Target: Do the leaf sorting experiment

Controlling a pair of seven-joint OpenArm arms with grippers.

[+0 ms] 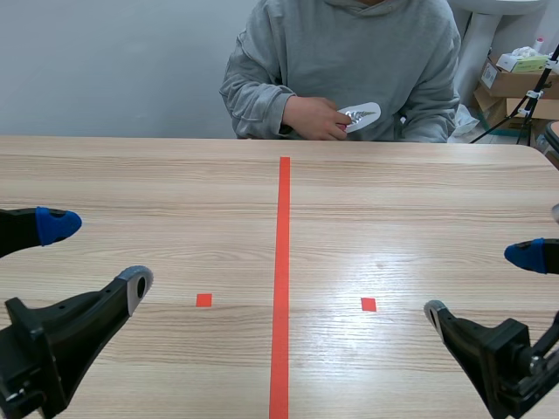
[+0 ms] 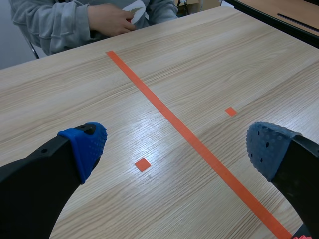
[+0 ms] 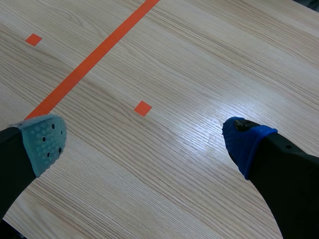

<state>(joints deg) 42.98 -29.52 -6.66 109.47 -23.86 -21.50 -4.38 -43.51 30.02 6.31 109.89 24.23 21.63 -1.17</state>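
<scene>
A person in a grey hoodie sits across the table, holding a pale leaf-shaped piece (image 1: 360,114) in a hand (image 1: 316,118) at the far edge; the same piece (image 2: 134,8) shows in the left wrist view. No leaf lies on the wooden table (image 1: 393,227). My left gripper (image 1: 94,256) hovers open low at the near left, nothing between its fingers (image 2: 84,147). My right gripper (image 1: 486,284) hovers open at the near right, also with nothing in it, its pads (image 3: 46,142) wide apart.
An orange-red tape line (image 1: 281,279) runs down the table's middle, with a small tape square (image 1: 203,299) on the left and another (image 1: 368,304) on the right. Cardboard boxes (image 1: 515,83) stand behind the table at the far right.
</scene>
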